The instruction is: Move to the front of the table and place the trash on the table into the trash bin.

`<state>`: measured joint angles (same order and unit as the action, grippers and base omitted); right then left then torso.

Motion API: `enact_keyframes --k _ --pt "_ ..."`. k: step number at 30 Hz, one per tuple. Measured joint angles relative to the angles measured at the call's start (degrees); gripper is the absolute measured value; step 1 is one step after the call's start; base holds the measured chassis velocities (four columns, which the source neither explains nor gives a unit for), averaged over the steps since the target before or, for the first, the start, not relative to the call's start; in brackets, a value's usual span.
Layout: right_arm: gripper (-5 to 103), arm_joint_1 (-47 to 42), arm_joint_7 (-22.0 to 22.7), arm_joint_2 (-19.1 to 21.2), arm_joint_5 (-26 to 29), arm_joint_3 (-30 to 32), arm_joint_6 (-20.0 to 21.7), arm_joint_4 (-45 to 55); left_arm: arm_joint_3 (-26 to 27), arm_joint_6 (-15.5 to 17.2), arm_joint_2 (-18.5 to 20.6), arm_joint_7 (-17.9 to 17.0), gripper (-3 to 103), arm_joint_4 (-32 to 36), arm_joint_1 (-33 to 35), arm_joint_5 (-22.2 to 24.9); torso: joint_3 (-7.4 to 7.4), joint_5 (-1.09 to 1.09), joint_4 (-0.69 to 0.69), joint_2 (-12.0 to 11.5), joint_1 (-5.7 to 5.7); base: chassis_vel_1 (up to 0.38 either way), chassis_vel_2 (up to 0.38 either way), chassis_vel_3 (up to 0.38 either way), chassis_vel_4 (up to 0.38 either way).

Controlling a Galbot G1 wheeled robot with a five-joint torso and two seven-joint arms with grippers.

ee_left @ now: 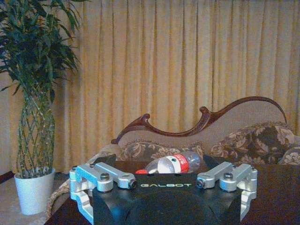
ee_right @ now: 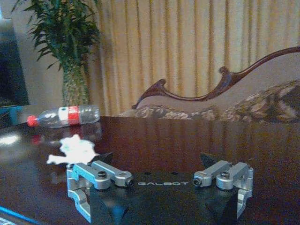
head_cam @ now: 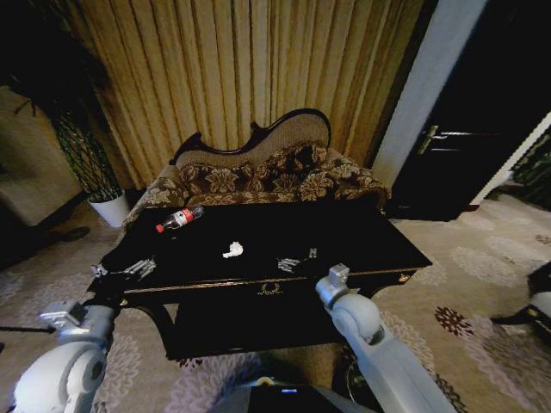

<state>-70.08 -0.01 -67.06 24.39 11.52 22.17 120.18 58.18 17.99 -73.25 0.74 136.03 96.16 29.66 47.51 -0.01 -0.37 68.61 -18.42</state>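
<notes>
Two hands, both empty, held low at the near edge of the desk (head_cam: pixel 258 258).

Item 1. Left hand (ee_left: pixel 164 171): fingers spread wide, nothing between them, hovering at the desk's left end and facing the bottle. In the head view the left arm sits at the lower left.

Item 2. Right hand (ee_right: pixel 159 164): fingers likewise spread wide, empty, low over the glossy desk top toward its right half.

Item 3. Desk: long, black, glossy, gold trim and a gold drawer pull (head_cam: pixel 269 289) on the front, a lower shelf beneath.

Item 4. Clear plastic bottle (head_cam: pixel 179 218): red cap and red label, lying on its side at the far left of the desk top; contents cannot be told. Seen just beyond the left hand in the left wrist view (ee_left: pixel 174 164).

Item 5. Crumpled white paper (head_cam: pixel 232 250): on the desk top near its middle, well apart from the bottle; near the right hand in its wrist view (ee_right: pixel 74 150).

Item 6. Floral sofa (head_cam: pixel 258 176): behind the desk, before the gold curtain (head_cam: pixel 241 69).

Item 7. White plant pot (head_cam: pixel 110 208): on the floor left of the sofa, holding a tall plant with a lattice trunk.
</notes>
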Motion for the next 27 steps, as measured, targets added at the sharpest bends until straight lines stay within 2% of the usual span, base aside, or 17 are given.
enact_keyframes --k 11,18,27 --pt "100 7.28 0.00 -2.40 1.15 -11.00 1.12 -6.21 -0.23 0.89 -0.06 -0.44 100 -0.48 -1.37 -0.12 0.00 -0.01 0.00 0.00 0.00 0.000 0.000 0.000 0.000" --pt "100 15.43 0.01 -4.15 1.66 -14.12 0.87 -12.36 0.28 0.67 -0.83 -0.43 100 -1.17 -1.51 -0.31 0.01 0.00 0.00 0.00 0.00 0.000 0.000 0.000 0.000" --pt "100 18.43 0.01 -4.99 2.20 -16.46 0.67 -15.18 -0.15 0.65 -1.52 -0.38 100 -1.58 -2.04 -1.13 0.01 -0.01 -0.01 0.00 -0.01 0.000 0.000 0.000 0.000"
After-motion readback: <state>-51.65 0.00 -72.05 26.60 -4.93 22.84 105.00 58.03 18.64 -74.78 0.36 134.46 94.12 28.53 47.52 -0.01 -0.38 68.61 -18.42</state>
